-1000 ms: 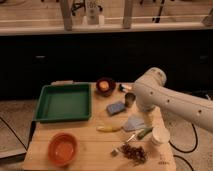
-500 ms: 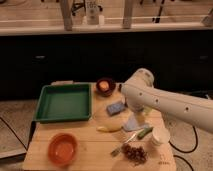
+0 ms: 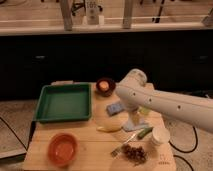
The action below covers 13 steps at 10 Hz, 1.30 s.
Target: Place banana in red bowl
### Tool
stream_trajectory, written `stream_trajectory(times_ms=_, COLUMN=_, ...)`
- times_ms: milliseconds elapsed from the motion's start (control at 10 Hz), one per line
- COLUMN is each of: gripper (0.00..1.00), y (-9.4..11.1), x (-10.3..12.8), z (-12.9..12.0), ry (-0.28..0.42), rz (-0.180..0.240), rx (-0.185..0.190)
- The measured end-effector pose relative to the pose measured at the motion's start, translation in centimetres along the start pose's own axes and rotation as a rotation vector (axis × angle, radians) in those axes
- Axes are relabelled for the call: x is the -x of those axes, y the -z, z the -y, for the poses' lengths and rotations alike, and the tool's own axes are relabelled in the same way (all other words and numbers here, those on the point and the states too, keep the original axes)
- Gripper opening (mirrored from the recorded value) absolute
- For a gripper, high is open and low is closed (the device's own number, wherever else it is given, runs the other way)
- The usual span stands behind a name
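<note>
A yellow banana (image 3: 109, 129) lies on the wooden table, near the middle front. The red bowl (image 3: 62, 148) stands empty at the front left corner. My white arm reaches in from the right, bends at its joint (image 3: 133, 84) and points down. My gripper (image 3: 131, 120) hangs at its end, just right of the banana and slightly behind it, close above the table. The arm hides part of what lies under it.
A green tray (image 3: 64, 102) sits at the back left. A dark bowl (image 3: 105, 86) holding something orange is behind the arm. A blue sponge (image 3: 115, 108), a light blue cloth (image 3: 141, 125), a white cup (image 3: 161, 135), a green item (image 3: 146, 132), a fork (image 3: 121, 146) and a dark cluster (image 3: 134, 154) lie to the right.
My arm has swung left and lowered, bringing the gripper from over the right-hand items to just beside the banana. The banana and bowl have not moved.
</note>
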Motion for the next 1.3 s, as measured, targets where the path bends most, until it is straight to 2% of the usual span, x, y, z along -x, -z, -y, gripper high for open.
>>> stream_trajectory(times_ms=200, gripper=0.8, y=-0.2, x=0.0, z=0.0, ry=0.028, rz=0.006, rx=0.002)
stream_trajectory(times_ms=500, gripper=0.8, y=-0.8, x=2.1, z=1.6, ry=0.086, rz=0.028, rx=-0.009)
stream_trajectory(times_ms=700, gripper=0.8, y=-1.6, x=2.7, z=2.1, ry=0.125, rz=0.044, rx=-0.01)
stream_trajectory(times_ms=800, gripper=0.8, y=-2.2, x=2.8, z=2.1, ry=0.133, rz=0.055, rx=-0.013)
stream_trajectory(times_ms=1000, gripper=0.8, y=-4.0, x=4.3, z=2.7, ry=0.164, rz=0.09, rx=-0.018)
stream_trajectory(times_ms=1200, gripper=0.8, y=-4.7, x=5.5, z=3.3, ry=0.19, rz=0.109, rx=-0.02)
stream_trajectory(times_ms=1300, gripper=0.8, y=-5.8, x=5.7, z=3.2, ry=0.204, rz=0.124, rx=-0.016)
